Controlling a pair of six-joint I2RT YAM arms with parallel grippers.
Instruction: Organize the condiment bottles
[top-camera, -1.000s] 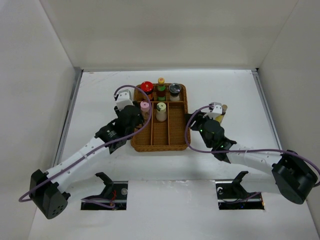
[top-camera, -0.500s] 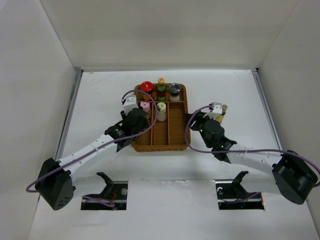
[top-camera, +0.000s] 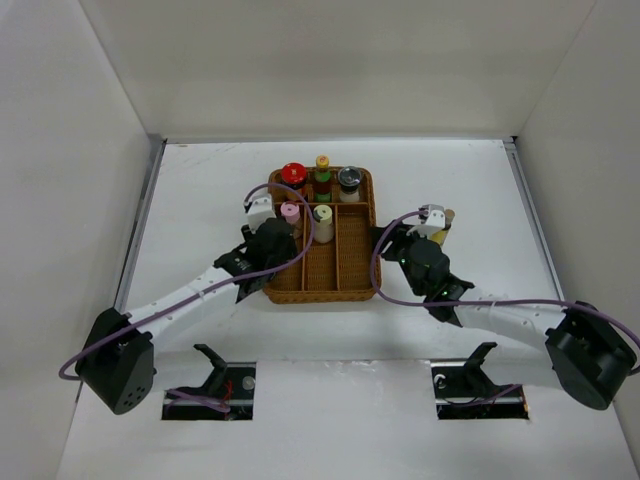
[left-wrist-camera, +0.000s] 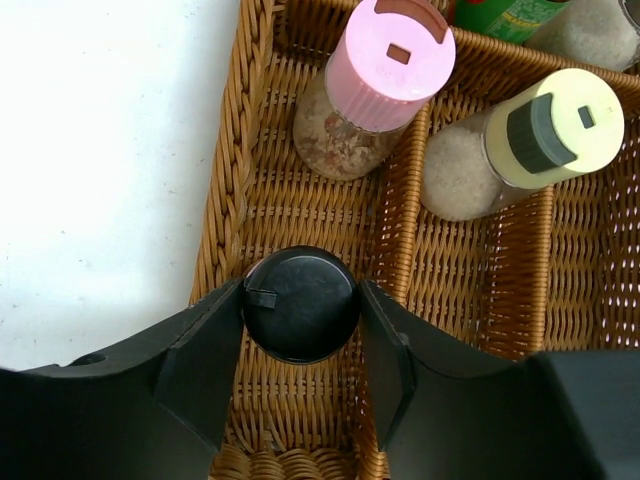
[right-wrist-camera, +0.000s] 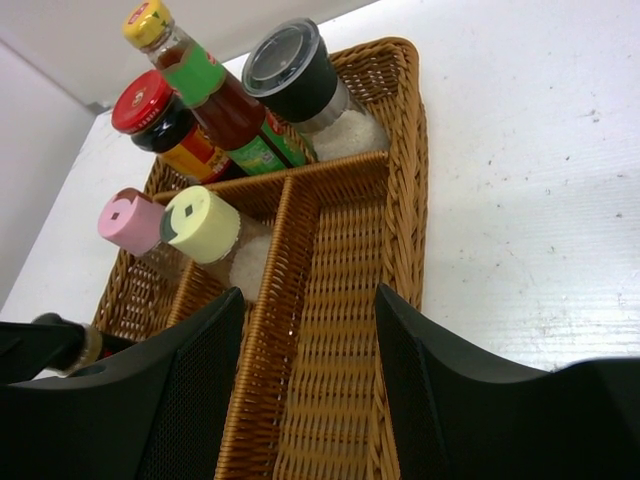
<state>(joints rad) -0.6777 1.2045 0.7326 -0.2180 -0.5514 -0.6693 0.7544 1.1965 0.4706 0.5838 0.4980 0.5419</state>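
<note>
The dark-capped bottle is gripped at its cap by the left pincer, 1 finger against each side. It is held in the left long compartment of the wicker tray, on the near side of the pink-capped shaker. Compared with 1 second ago, that pincer has been lowered over this compartment, while the right pincer is seen unmoved at the tray's right side, spread wide with nothing held.

A brown wicker divided tray sits on the white table.
</note>
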